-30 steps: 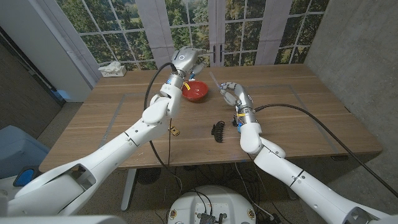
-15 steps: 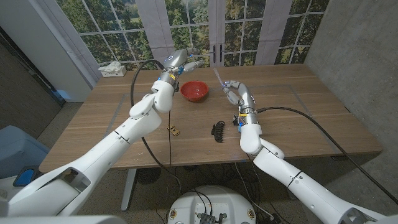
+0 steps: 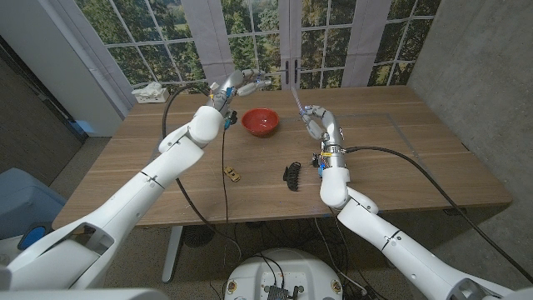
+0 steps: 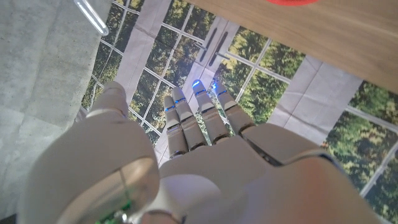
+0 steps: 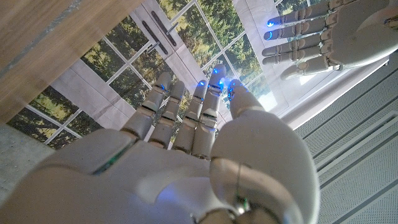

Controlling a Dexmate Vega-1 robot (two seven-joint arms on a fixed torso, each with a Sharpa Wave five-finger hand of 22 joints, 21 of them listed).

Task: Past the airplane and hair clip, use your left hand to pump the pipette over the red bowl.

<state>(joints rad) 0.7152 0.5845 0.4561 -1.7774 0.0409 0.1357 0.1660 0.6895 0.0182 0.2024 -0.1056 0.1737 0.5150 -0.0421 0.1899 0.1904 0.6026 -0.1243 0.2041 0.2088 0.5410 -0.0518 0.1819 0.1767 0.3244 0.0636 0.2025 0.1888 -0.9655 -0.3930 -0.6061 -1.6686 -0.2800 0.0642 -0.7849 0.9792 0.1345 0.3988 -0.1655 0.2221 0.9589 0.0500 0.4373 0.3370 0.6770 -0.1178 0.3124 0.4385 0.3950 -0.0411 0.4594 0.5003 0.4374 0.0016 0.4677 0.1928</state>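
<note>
Left hand (image 3: 239,83) raised beyond table's far edge, at 10 o'clock of red bowl (image 3: 260,122); fingers straight and apart, grasping nothing. Right hand (image 3: 312,119) at 3 o'clock of bowl, holding clear pipette (image 3: 295,100), which slants up toward 11 o'clock, its tip above table right of bowl rim. Black hair clip (image 3: 291,174) on wooden table (image 3: 400,158) at 5 o'clock of bowl. Small yellowish object (image 3: 235,174), probably airplane, at 7 o'clock of bowl, too small to tell. In left wrist view pipette (image 4: 90,15) shows apart from left hand (image 4: 186,155).
</note>
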